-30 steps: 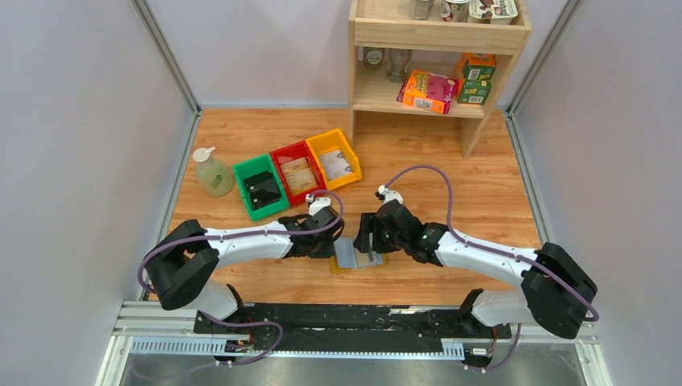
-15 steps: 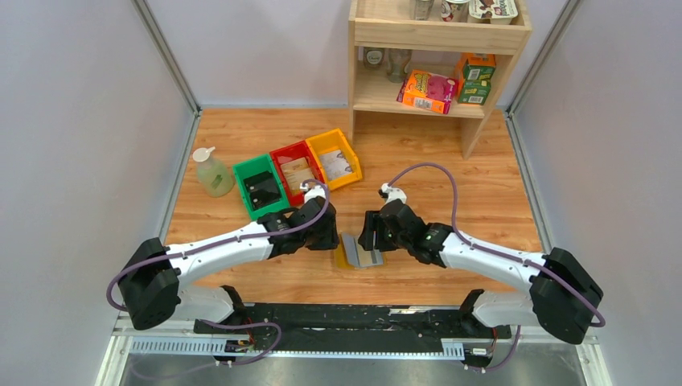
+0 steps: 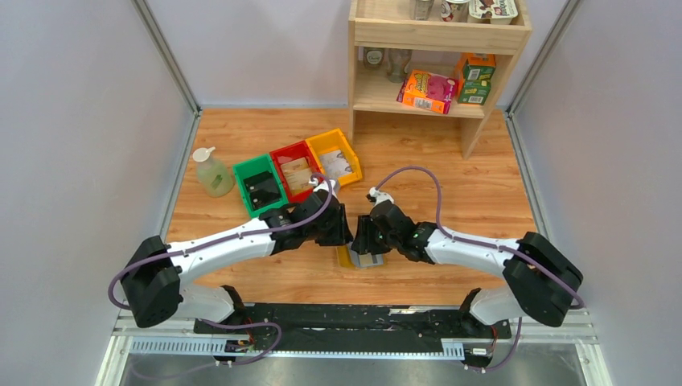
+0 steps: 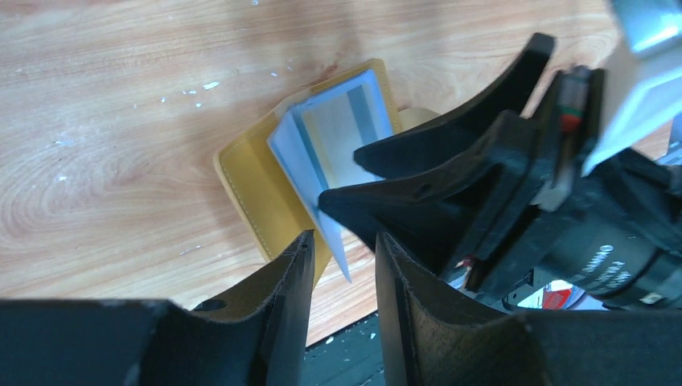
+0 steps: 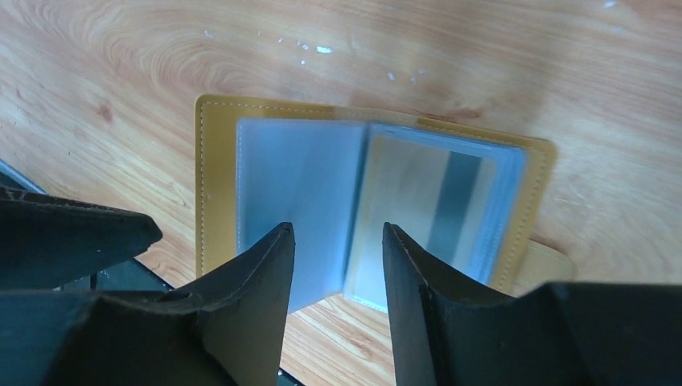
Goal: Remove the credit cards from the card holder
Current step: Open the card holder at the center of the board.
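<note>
Card holder (image 3: 358, 260) lies open and flat on bench (image 5: 121, 80), near edge, approx 6 o'clock of bench centre in top view, right betw. the two gripper tips. Yellow cover down, pale blue-grey sleeves up. One whitish credit card (image 5: 438, 201) w/ dark stripe sits inside the sleeve at 3 o'clock of the fold in R wrist view. Sleeve at 9 o'clock (image 5: 297, 177) looks empty, can't be sure. No card out yet. Risks: (1) nothing visibly pins the holder, so if a gripper pinches sleeve + card together and pulls, the whole holder prob. lifts or drags instead of the card sliding free. (2) Sleeve plastic looks slick and floppy, so jaws could close on plastic only and the card wouldn't budge. (3) The grippers crowd each other close beside the fold, so a finger-to-finger knock is likely if either swings. (4) In L wrist view one leaf stands up off the cover, its corner in line w/ the L jaw gap. A close there would grab the leaf and could flip the holder shut. Pose: L arm reaches in from 8 o'clock, forearm low. L gripper (image 4: 343, 236) is at holder's 10–11 o'clock edge, jaws part-open w/ narrowish gap, gripping nothing that shows. R arm comes from 4 o'clock, wrist pitched down. R gripper (image 5: 336, 227) is over the fold, jaws approx half apart, straddling it, nothing clamped.
</note>
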You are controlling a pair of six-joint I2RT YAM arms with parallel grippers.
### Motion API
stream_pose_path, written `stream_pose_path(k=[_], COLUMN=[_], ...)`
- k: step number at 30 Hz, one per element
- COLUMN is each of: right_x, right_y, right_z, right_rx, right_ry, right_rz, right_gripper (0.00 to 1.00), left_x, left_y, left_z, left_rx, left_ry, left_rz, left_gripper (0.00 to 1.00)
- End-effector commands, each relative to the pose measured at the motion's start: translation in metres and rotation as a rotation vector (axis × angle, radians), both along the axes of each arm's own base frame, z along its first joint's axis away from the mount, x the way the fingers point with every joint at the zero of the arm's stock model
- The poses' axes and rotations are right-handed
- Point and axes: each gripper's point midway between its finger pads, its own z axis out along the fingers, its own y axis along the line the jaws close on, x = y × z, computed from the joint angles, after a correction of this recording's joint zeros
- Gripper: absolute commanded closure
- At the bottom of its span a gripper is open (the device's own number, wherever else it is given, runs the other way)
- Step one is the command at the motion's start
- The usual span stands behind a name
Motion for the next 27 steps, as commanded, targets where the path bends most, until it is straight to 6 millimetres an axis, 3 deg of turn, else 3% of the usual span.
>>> stream_pose_path(k=[1,7,16,27], right_x=[0.002,-0.004,-0.002,0.019], right_y=[0.036,0.044,0.031,-0.013], right_z=[0.017,0.002,0.001,0.016], right_rx=[0.104,0.073,0.029,-0.068], right_ry=[-0.018,0.011,-0.011,-0.109], right_rz=[0.064,0.086,0.051,-0.108], right_gripper=[0.54,0.55,0.58,0.52], left_x=[0.008,0.008,0.007,-0.005], left_y=[-0.020,-0.016,0.002,0.021], left_z=[0.018,-0.008,-0.063,-0.098], left_rx=[-0.078,-0.046,0.044,0.114], left_ry=[-0.021,0.022,0.100,0.168], left_rz=[-0.013,0.028,0.081,0.083], left_gripper=[0.60,0.64,0.77,0.80])
